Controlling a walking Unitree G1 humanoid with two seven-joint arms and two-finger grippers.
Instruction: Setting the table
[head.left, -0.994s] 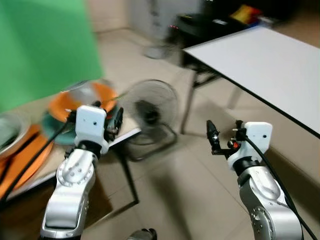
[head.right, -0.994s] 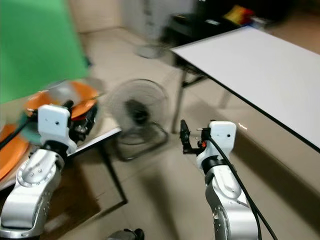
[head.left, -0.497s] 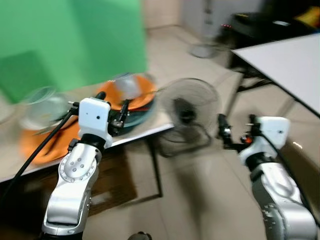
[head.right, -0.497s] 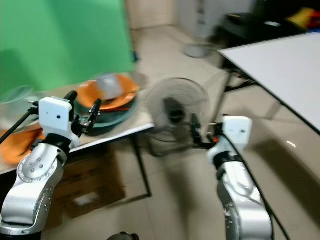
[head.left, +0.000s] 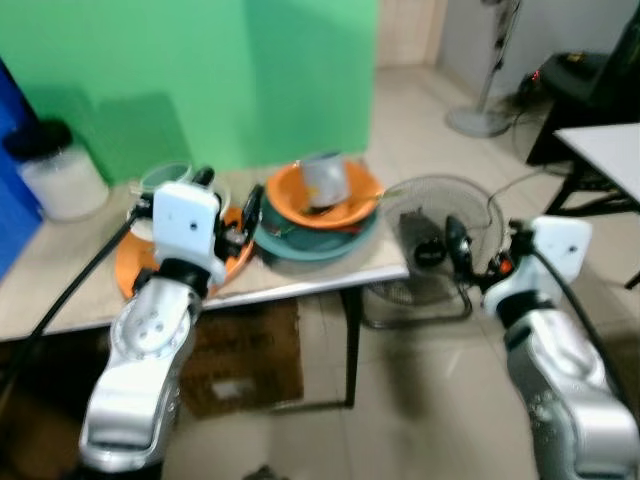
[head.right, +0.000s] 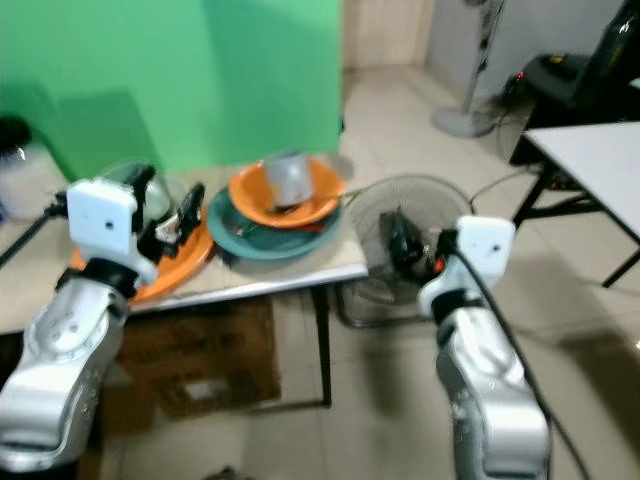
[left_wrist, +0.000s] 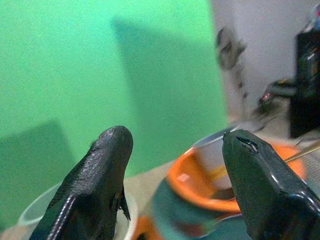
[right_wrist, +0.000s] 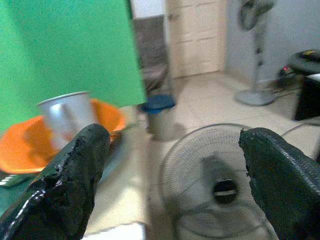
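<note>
Green wall behind table (head.left: 300, 285) | no words to read | orange bowl (head.left: 322, 200) with cup (head.left: 322, 178) near table edge | fan (head.left: 425, 245) beside | left hand (head.left: 228, 205) wide, right hand (right_wrist: 170, 175) wide, both empty

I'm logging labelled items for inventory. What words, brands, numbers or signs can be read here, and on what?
None can be read.
Cardboard box under the table: no print shows through the blur.
White-bodied jar: no label shows.
Grey cup in the orange bowl: plain.
Floor fan: no badge legible.
</note>
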